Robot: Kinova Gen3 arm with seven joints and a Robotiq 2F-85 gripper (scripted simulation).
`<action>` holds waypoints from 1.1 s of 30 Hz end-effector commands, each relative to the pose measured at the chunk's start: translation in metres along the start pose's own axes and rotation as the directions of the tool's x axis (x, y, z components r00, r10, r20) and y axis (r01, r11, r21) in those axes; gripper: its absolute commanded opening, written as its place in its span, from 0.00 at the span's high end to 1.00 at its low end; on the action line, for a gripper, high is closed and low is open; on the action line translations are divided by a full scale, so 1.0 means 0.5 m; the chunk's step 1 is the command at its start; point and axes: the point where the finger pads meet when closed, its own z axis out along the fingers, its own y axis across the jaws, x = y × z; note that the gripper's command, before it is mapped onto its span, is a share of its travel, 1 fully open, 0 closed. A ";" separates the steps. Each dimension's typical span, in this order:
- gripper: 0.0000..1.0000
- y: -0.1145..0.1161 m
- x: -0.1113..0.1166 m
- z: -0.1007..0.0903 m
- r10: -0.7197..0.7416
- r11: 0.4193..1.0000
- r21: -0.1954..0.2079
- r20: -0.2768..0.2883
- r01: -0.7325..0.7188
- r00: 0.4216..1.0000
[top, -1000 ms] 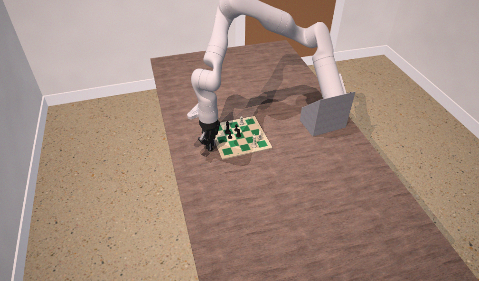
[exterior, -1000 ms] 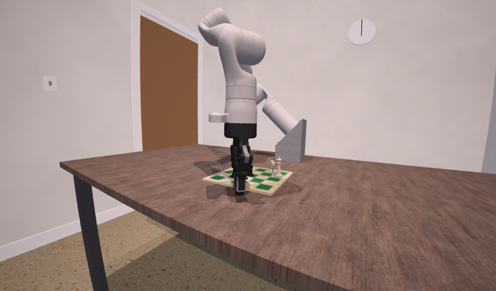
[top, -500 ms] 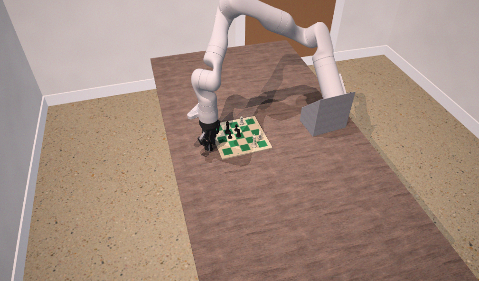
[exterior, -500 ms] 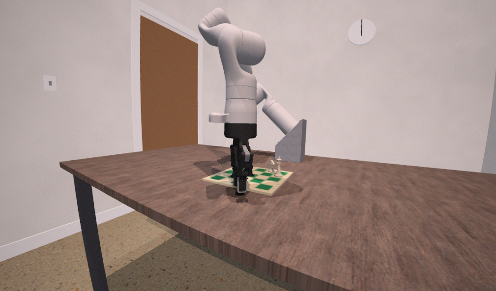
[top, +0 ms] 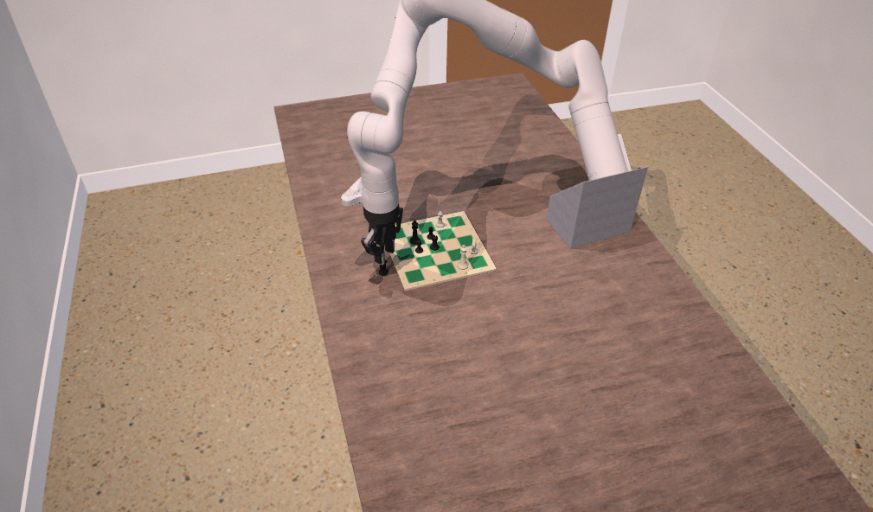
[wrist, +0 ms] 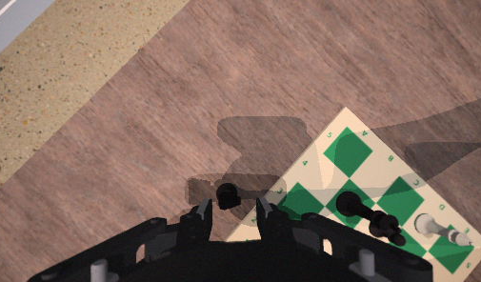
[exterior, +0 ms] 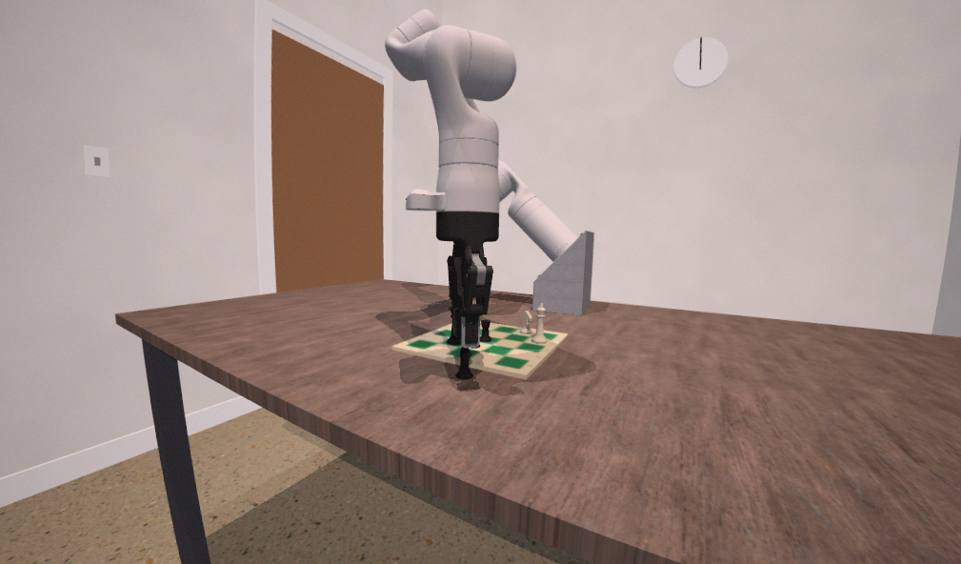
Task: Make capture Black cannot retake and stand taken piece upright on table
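My gripper (top: 381,259) (exterior: 470,343) (wrist: 234,211) is partly open and empty, pointing down just above a black piece (top: 382,270) (exterior: 464,367) (wrist: 227,195). That piece stands upright on the table, beside the board (top: 433,280) (exterior: 493,366) (wrist: 346,115) and clear of its edge. Its type is hard to tell. On the board stand a tall black piece (top: 414,233) (wrist: 348,204) and shorter black pieces (top: 431,233) (top: 434,243) (top: 419,246). A tall white piece (top: 462,258) (exterior: 540,327), a white knight (top: 474,247) (exterior: 527,322) and another white piece (top: 440,220) also stand upright on it.
The wooden table (top: 522,356) (exterior: 679,420) (wrist: 132,143) extends around the board. Its edge runs near the standing black piece's outer side. The arm's grey base block (top: 601,209) (exterior: 567,284) stands on the far side of the board.
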 end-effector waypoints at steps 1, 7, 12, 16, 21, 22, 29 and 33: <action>0.61 -0.010 0.006 -0.046 0.002 1.000 0.019 -0.007 -0.002 1.000; 0.61 -0.009 0.005 -0.086 0.002 1.000 0.019 -0.007 -0.002 1.000; 0.61 -0.008 0.005 -0.115 0.002 1.000 0.019 -0.007 -0.002 1.000; 0.61 -0.008 0.005 -0.121 0.002 1.000 0.019 -0.007 -0.002 1.000; 0.00 -0.008 0.005 -0.121 0.002 1.000 0.019 -0.007 -0.002 1.000; 0.00 -0.008 0.005 -0.121 0.002 1.000 0.019 -0.007 -0.002 1.000; 0.00 -0.008 0.005 -0.121 0.002 1.000 0.019 -0.007 -0.002 1.000; 0.00 -0.008 0.005 -0.121 0.002 1.000 0.019 -0.007 -0.002 1.000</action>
